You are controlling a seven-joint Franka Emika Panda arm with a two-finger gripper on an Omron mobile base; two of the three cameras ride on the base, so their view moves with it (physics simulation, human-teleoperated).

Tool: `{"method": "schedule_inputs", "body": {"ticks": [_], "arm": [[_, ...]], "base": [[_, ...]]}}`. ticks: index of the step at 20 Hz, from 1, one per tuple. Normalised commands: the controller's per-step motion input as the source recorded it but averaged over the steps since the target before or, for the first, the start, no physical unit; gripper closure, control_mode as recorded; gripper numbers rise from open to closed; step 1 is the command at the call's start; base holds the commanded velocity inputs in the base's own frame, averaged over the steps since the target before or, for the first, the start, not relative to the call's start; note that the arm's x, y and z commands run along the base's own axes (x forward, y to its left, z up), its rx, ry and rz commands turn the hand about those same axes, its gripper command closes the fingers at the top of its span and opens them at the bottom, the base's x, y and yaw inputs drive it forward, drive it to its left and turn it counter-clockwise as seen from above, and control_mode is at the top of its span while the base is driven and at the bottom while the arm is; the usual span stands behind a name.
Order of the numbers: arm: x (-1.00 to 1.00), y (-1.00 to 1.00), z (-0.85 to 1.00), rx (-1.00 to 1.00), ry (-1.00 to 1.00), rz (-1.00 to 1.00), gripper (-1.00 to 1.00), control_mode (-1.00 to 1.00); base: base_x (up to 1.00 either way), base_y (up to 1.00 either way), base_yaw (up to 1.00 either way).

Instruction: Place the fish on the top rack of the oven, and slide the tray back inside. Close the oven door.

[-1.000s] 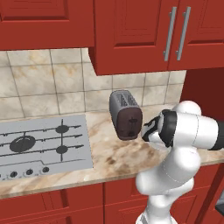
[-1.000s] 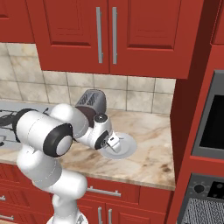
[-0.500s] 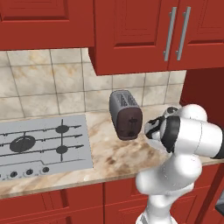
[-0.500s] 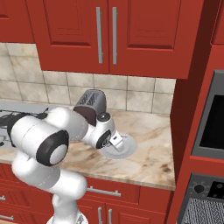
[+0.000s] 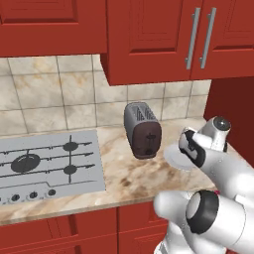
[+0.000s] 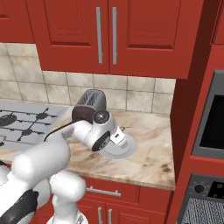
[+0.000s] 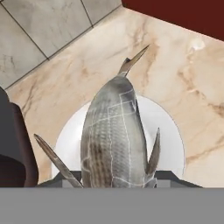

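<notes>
While arm reaches over marble bench (image 6: 153, 153), gripper (image 7: 114, 177) sits clamped on fish (image 7: 114, 142): hand view has silvery-grey body rising from between finger tips, fins spread either side, pointed end aimed toward red side panel. Fish hangs above round white plate (image 7: 168, 135), which rests on bench just beside toaster (image 5: 143, 130). Whether fish touches plate, cannot tell. Plate rim peeks out under wrist in both base views (image 6: 124, 151). Stovetop (image 5: 47, 161) lies at bench's left end. Red cabinets (image 6: 109, 35) overhead.
</notes>
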Motion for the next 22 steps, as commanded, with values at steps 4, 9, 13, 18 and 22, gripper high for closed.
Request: {"method": "schedule_inputs", "body": {"ticks": [4,9,13,18,22], "arm": [[-0.3,0.08,0.82,-0.11,-0.03,0.04,1.0,-1.0],[-0.39,0.16,0.75,-0.18,-0.04,0.1,1.0,-1.0],[-0.39,0.17,0.5,-0.15,-0.01,0.14,1.0,-1.0],[-0.17,0.39,0.11,-0.13,0.0,0.21,1.0,-1.0],[-0.13,0.54,-0.03,-0.1,0.0,0.25,1.0,-1.0]], "base": [[0.0,0.0,0.0],[0.0,0.0,0.0],[0.0,0.0,0.0],[0.0,0.0,0.0],[0.0,0.0,0.0]]}}
